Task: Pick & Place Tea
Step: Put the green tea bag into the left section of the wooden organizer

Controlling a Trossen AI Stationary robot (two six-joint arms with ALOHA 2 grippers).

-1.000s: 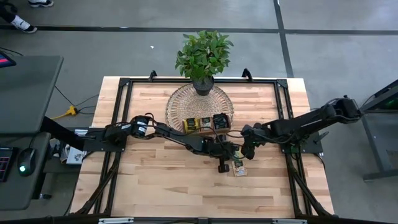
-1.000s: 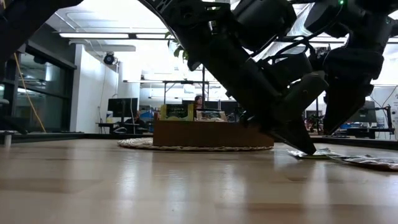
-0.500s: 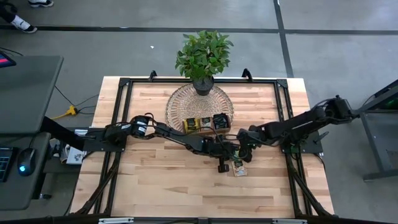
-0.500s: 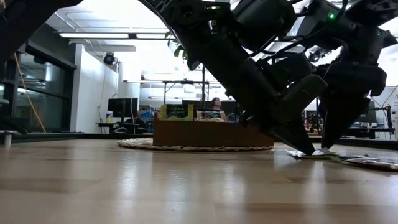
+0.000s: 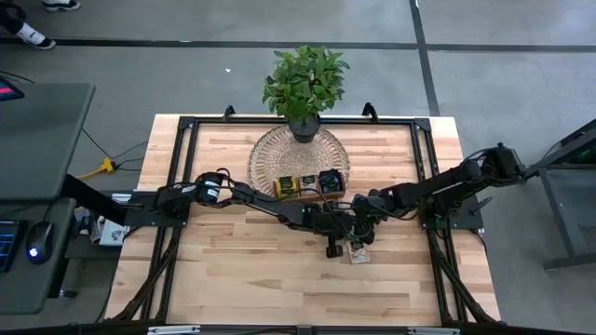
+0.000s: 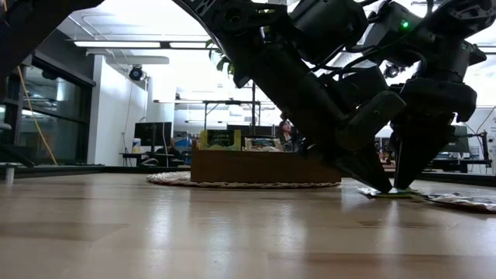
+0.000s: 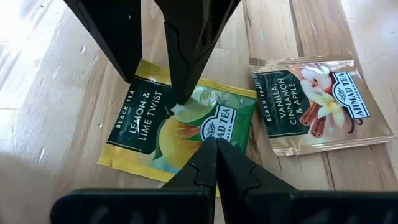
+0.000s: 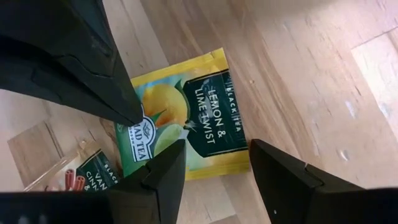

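Now left gripper pins lemon sachet; right gripper straddles.

A yellow tea sachet carries a dark green label panel with pale lettering, beside printed yellow lemon and green lime. At its 3 o'clock in the left wrist view, a beige-gold sachet shows a dark green panel, white blossoms and brown cinnamon sticks. Both lie on the pale, striped wood worktop. Both arms are black. The potted plant is leafy green.
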